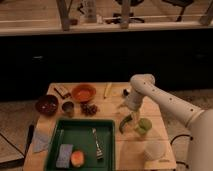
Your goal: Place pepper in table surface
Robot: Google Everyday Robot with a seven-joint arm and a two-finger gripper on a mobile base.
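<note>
Gripper [129, 111] hangs over right-middle part of desk [128, 152], pointing down, fingers apart, nothing clamped between them. White arm [165, 102] comes in from the right edge, bends at an elbow above the far half of the desk, then drops to the gripper. Pepper [125, 123] is directly under the gripper: dark green, curved, lying on bare wood, upper end close to the fingertips; contact between them cannot be made out. Pepper sits between green tray [54, 145] on its left and light-green cup [143, 126] on its right, just beside both, outside the tray. Clear cup [154, 149] stands nearer the front edge, below the green cup. Inside the tray: fork [96, 145] near the middle, blue sponge [64, 154] and orange fruit [77, 158] at the front left, side by side. Grey-blue cloth [41, 141] lies left of the tray on the desk edge. Back half of the desk: pale yellow long item [107, 90] left of the arm, orange bowl [83, 92], brown bar [62, 91] at the far left corner, dark red bowl [47, 105], small grey cup [68, 107], bunch of grapes [90, 108] just behind the tray.
</note>
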